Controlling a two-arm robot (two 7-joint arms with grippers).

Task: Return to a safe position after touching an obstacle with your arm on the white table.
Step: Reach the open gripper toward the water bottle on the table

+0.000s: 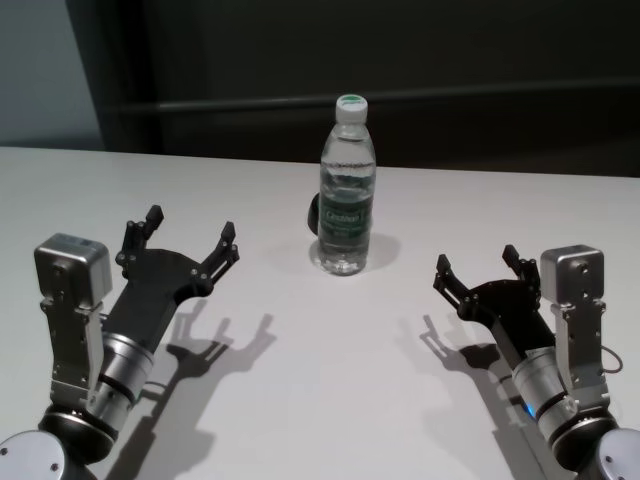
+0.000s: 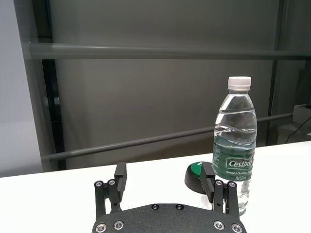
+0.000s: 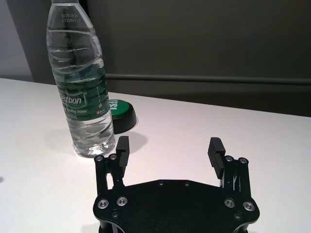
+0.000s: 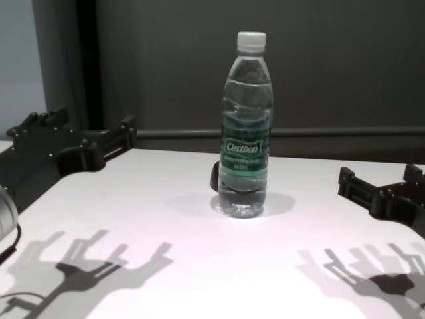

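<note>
Judged to be at rest in the safe pose, or very near it: left hand (image 1: 190, 240) hovering low over the wide plain white matte worktop (image 1: 300, 390), fingers spread wide and pinching nothing; right hand (image 1: 480, 267) likewise raised above the worktop, fingers spread, empty. Neither touching the tall clear plastic water bottle with white screw cap and green label (image 1: 347, 186), standing upright ahead of and between the two hands, nearer the far edge, well apart from both. Cannot tell from this moment alone whether contact is already made or yet to come; if yet to come, calls for a slow sideways sweep of one forearm toward the bottle, light enough to nudge without toppling, then a straight withdrawal to this same pose. If already made, calls for little more than holding both arms clear and low. Bottle mostly full of water, ribbed in its upper half, label wrapped round the middle with white lettering; tall and narrow-based, so likely to tip under a push high on its body, steadier if met near the label or below. Just behind it, partly hidden, a low round black puck with a green top (image 3: 119, 112), near the bottle's base but seemingly not touching it. Sharp shadows of both hands cast on the worktop toward the near edge.
</note>
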